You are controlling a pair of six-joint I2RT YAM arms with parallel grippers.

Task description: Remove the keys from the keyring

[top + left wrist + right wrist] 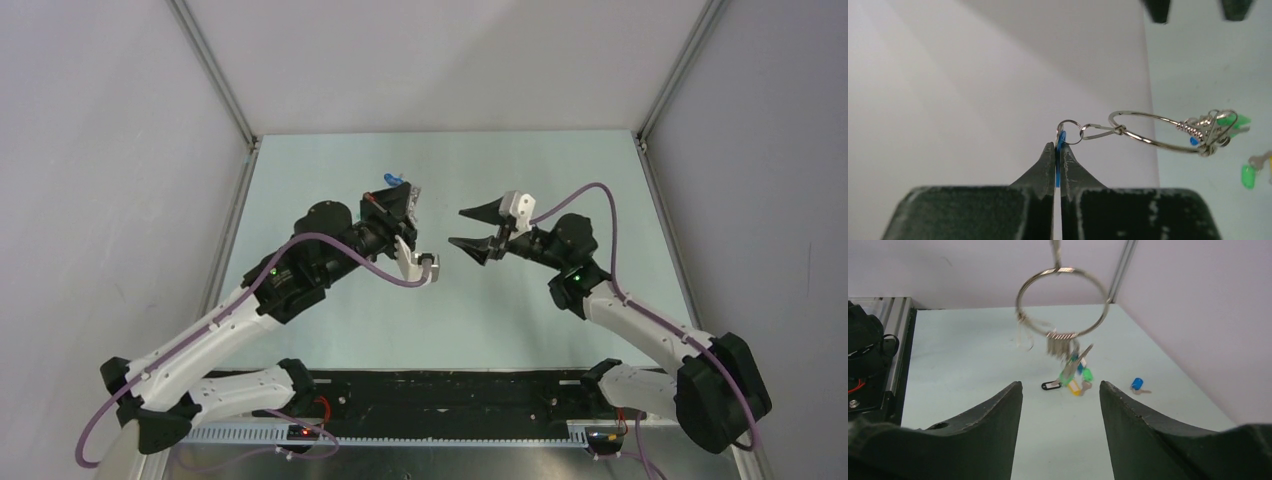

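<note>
My left gripper [1058, 148] is shut on a thin blue key cap [1062, 140], seen edge-on. A small ring [1069, 131] and a clip link the cap to the keyring [1148, 115], a wide silver wire ring held above the table. The keys [1209, 131] bunch at the ring's low end, one with a green cap [1237, 121]. In the right wrist view the keyring [1020, 305] hangs ahead of my open, empty right gripper [1060, 390], with the keys [1063, 346] under it. In the top view the left gripper [416, 254] and right gripper [456, 227] face each other closely.
On the table lie a yellow-capped key [1074, 387] with a black tag [1050, 385], a green-capped key [1088, 375] and a blue-capped key [1136, 384]. The blue one also shows in the top view [393, 180]. Walls enclose the table on three sides.
</note>
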